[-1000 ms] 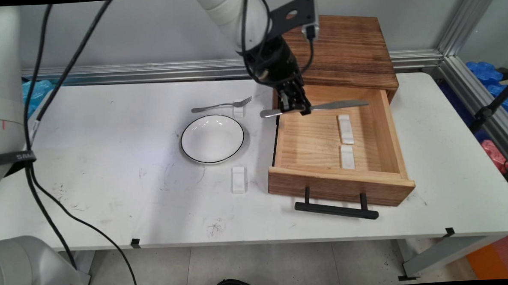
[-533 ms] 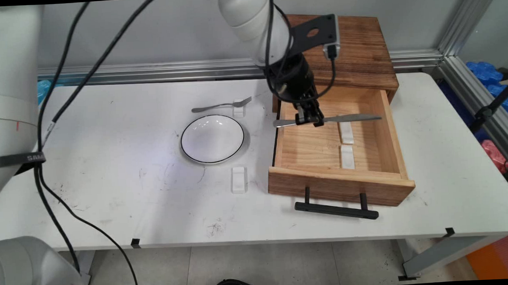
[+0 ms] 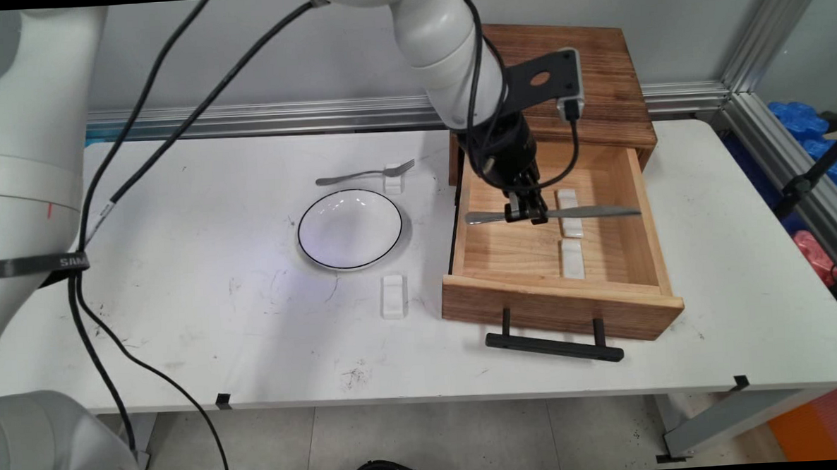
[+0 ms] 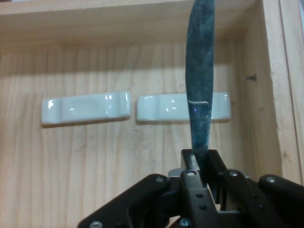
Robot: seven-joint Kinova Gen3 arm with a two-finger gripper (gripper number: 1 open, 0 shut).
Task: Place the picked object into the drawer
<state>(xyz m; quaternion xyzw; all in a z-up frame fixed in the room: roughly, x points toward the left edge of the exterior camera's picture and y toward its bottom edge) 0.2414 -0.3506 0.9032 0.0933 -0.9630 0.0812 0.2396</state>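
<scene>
One knife (image 3: pixel 555 214) pinched mid-length in gripper (image 3: pixel 526 215) | hanging over open drawer (image 3: pixel 639 183), long axis crosswise | two white rests (image 3: pixel 569 213) right underneath, blade crossing far one.

Pincer (image 3: pixel 525 215) clamped, pointing down

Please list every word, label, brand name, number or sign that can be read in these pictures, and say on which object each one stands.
"SAM": white letters on the black strap round the cables at the main view's left edge; the rest is cut off by the cable.
Nothing readable on the knife, wooden drawer, bowl, fork or white rests.
</scene>
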